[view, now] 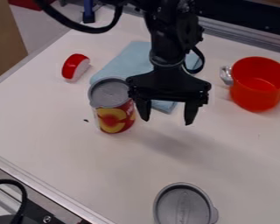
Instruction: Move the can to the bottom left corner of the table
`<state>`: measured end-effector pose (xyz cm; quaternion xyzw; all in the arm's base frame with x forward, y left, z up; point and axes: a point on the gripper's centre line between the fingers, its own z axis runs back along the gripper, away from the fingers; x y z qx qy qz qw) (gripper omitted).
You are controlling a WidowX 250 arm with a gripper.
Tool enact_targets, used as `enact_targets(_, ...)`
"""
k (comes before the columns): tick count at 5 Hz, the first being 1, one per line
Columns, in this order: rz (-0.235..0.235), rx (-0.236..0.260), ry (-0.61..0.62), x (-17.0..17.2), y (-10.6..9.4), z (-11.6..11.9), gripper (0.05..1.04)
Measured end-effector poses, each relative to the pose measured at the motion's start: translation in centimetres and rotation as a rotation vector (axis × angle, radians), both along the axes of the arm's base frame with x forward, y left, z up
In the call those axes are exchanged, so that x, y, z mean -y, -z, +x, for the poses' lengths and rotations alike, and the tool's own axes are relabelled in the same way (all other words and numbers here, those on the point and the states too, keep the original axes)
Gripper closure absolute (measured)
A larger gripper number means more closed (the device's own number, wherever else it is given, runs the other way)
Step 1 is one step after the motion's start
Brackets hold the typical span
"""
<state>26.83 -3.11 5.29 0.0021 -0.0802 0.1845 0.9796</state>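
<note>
My gripper [167, 120] hangs over the middle of the table, pointing down, with its two fingers spread and white tabletop and a bit of light blue cloth seen between them. The can [114, 118] stands upright just left of the gripper, its grey lid facing up and its label red and yellow. The left finger is close to the can's right side; whether they touch I cannot tell. The white table [60, 144] has its lower left edge running from the left side of the view down to the bottom.
Behind the can and gripper lies a light blue cloth [129, 61]. A red pot [258, 85] stands at the right, a red and white object [75, 67] at the upper left. Near the bottom edge sits a grey lid-like dish [184, 205].
</note>
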Motion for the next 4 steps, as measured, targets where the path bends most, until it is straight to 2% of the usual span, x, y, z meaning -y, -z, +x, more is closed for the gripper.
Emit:
enact_targets(1,0.006,-0.036,-0.002,-0.1,0.7,-0.5,0.084)
enact_targets(2,0.018,-0.093,-0.007,0.0,0.9,0.7,0.084)
enact_targets(3,-0.005,-0.109,-0.002,0.2,0.2,2.0,0.084)
enact_targets(4,-0.007,-0.082,0.018,-0.4,-0.6,3.4,0.084)
